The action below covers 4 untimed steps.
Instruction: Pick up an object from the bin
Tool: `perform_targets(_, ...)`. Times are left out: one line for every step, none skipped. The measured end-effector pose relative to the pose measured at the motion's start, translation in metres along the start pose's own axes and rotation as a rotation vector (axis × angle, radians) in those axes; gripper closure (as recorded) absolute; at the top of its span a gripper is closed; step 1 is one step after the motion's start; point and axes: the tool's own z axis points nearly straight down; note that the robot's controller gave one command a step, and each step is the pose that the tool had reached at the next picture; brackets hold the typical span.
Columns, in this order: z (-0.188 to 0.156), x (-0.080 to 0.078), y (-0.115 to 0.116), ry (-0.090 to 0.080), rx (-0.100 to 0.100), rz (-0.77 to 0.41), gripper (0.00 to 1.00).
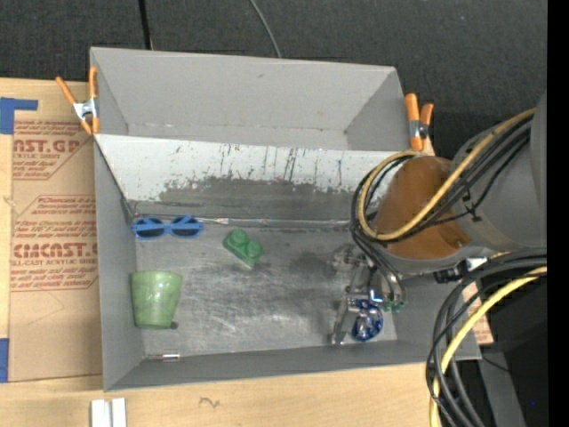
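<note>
Looped cables (391,205) and the orange wrist cover (425,213) hang over the bin's (267,154) near right corner, where the gripper (356,318), open or closed I cannot tell, stands low with a small blue thing (367,327) touching its tip on the near right side.

A dark grey floor (356,16) lies beyond, with a pale wooden tabletop (267,403) in front.

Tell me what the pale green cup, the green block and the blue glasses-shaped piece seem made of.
Pale green cup: likely translucent plastic, its wall looks cloudy. Green block: probably moulded plastic, even colour, rounded studs on top. Blue glasses-shaped piece: seemingly plastic, uniform saturated blue.
</note>
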Motion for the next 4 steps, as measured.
perform_targets(-0.052,0.016,-0.064,0.004,0.004,-0.036,0.00)
perform_targets(-0.057,-0.006,-0.023,0.005,-0.001,-0.229,0.00)
perform_targets(-0.008,0.014,-0.042,-0.010,0.000,-0.459,0.00)
perform_targets(-0.008,0.016,-0.042,-0.001,-0.001,-0.459,1.00)
